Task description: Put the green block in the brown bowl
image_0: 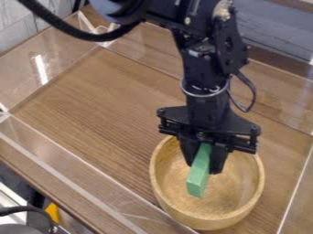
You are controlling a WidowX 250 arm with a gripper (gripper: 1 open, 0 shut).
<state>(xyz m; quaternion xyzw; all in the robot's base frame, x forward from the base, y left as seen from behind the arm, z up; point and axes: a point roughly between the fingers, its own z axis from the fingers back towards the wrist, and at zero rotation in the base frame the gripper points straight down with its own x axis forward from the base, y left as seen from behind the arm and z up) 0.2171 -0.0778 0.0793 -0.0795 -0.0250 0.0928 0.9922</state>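
The green block is a slim bright green bar hanging tilted, its upper end pinched between the fingers of my black gripper. The gripper points straight down and is shut on the block. The block's lower end sits low inside the brown bowl, a wide light wooden bowl at the lower right of the camera view. Whether the block's tip touches the bowl's bottom I cannot tell. The gripper stands over the bowl's middle, just above its rim.
The bowl rests on a wooden tabletop with darker grain. A clear plastic wall runs along the table's left and front edges. The black arm rises from the gripper toward the top of the view.
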